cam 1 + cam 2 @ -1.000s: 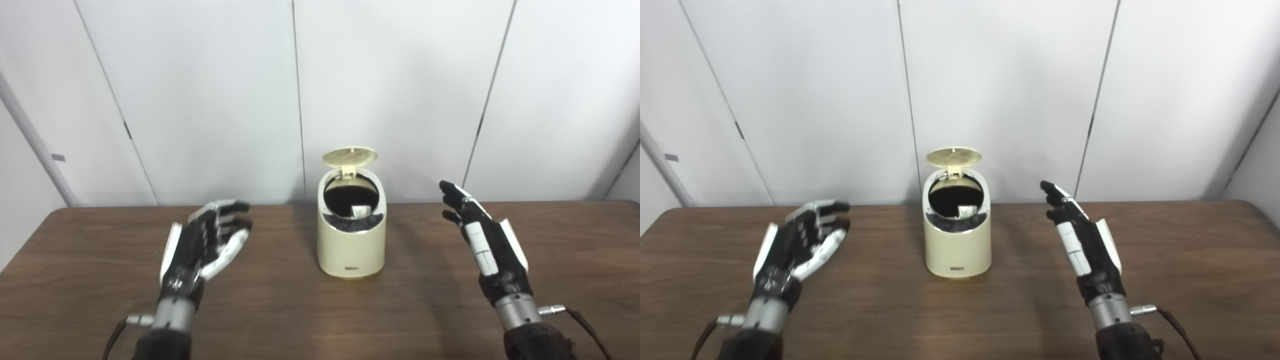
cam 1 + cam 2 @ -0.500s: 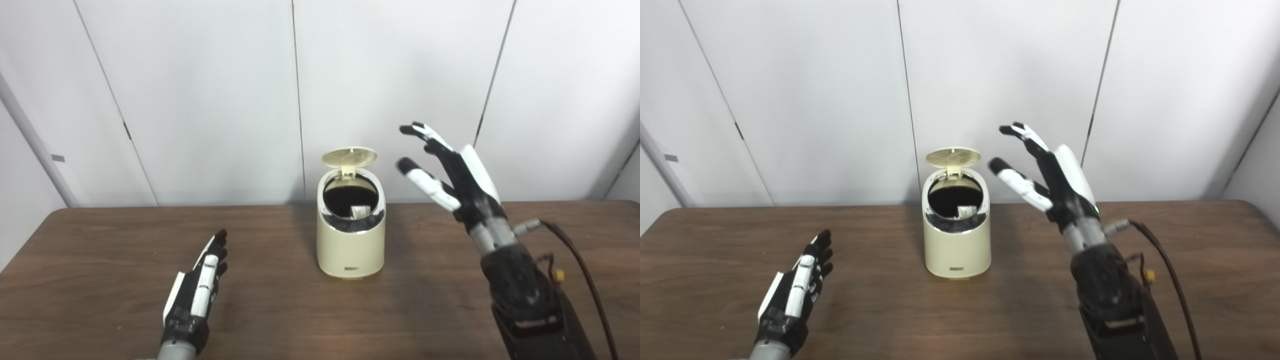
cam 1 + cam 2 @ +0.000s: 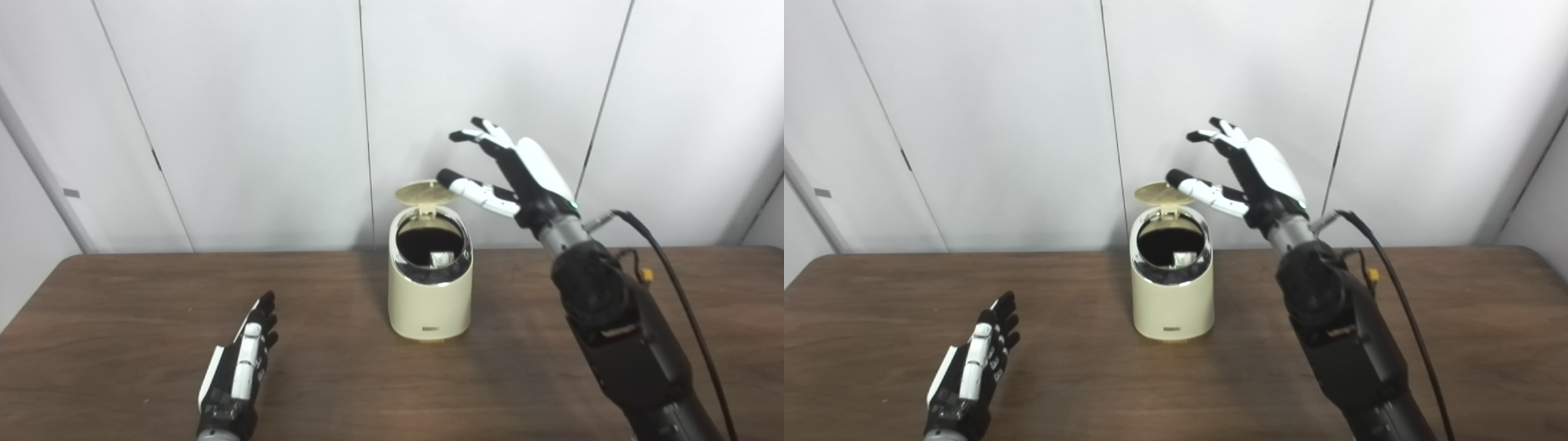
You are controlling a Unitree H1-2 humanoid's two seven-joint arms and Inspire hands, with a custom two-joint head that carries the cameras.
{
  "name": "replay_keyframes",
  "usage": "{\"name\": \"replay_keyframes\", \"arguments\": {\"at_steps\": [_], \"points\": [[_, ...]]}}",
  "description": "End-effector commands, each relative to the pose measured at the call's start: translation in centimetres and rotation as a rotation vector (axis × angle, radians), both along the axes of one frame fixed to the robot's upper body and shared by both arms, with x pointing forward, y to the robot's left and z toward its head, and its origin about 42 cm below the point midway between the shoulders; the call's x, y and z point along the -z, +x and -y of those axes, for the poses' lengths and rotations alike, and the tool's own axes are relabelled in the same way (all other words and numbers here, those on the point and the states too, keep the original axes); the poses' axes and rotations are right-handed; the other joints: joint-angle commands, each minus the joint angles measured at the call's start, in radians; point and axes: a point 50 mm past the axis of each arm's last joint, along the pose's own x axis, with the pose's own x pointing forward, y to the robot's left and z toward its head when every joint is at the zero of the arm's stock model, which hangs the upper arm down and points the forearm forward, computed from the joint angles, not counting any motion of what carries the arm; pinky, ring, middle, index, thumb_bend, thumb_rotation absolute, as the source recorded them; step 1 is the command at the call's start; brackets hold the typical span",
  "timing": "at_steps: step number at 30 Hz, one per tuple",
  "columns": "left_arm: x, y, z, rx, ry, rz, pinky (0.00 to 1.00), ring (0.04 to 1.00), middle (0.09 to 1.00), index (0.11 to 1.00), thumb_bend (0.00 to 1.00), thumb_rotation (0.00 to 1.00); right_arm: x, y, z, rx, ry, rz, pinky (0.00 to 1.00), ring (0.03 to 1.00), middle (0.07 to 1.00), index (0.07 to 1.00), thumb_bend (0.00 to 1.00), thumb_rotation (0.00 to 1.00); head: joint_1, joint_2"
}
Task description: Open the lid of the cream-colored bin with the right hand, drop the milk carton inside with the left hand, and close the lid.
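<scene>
One bin [image 3: 430,294], lid [image 3: 424,192] up | one carton [image 3: 440,259] inside | two hands [image 3: 520,177] [image 3: 236,376] spread, empty

We see only a corner of the milk carton [image 3: 439,259] inside the dark bin [image 3: 430,300]; our left hand [image 3: 236,380] is cut off at the wrist.

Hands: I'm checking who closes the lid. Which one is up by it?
The right hand, raised with its thumb by the open lid. The left hand sits low over the table, away from the bin.
</scene>
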Motion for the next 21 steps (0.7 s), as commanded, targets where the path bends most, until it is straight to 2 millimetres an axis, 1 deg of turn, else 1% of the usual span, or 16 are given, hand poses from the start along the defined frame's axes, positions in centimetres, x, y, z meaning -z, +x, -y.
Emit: {"name": "replay_keyframes", "arguments": {"at_steps": [1,5,11,15,16,21], "points": [[-1.2,0.5,0.2,0.010,-0.004,0.059,1.00,1.000,1.000,1.000,0.48,1.00,-3.1,0.3,-0.9,-0.046,-0.035,0.116,0.89,0.999,0.974,0.778,0.59,0.90,0.001,0.001],[-1.3,0.4,0.4,0.011,0.000,0.056,1.00,1.000,1.000,1.000,0.49,1.00,-2.6,0.4,-1.5,-0.060,-0.072,0.109,0.91,1.000,0.979,0.735,0.59,0.90,0.003,0.003],[-1.4,0.5,0.4,0.011,0.004,0.057,1.00,1.000,1.000,1.000,0.50,1.00,-2.0,-0.3,-2.0,-0.068,-0.128,0.119,0.94,1.000,0.981,0.739,0.59,0.91,0.004,0.005],[-1.4,0.6,0.4,0.015,0.004,0.056,1.00,1.000,0.997,1.000,0.50,0.99,-1.6,-1.0,-1.8,-0.068,-0.147,0.123,0.97,1.000,0.979,0.745,0.60,0.93,0.004,0.005],[-1.4,0.5,0.4,0.016,0.004,0.057,1.00,1.000,0.998,1.000,0.50,0.99,-1.6,-1.3,-1.6,-0.067,-0.152,0.126,0.97,1.000,0.979,0.745,0.59,0.94,0.005,0.011],[-1.4,0.6,0.5,0.015,0.013,0.064,1.00,1.000,0.997,1.000,0.49,0.99,-1.3,-2.7,-0.6,-0.053,-0.173,0.139,0.96,1.000,0.976,0.752,0.55,0.94,0.004,0.013]]}}
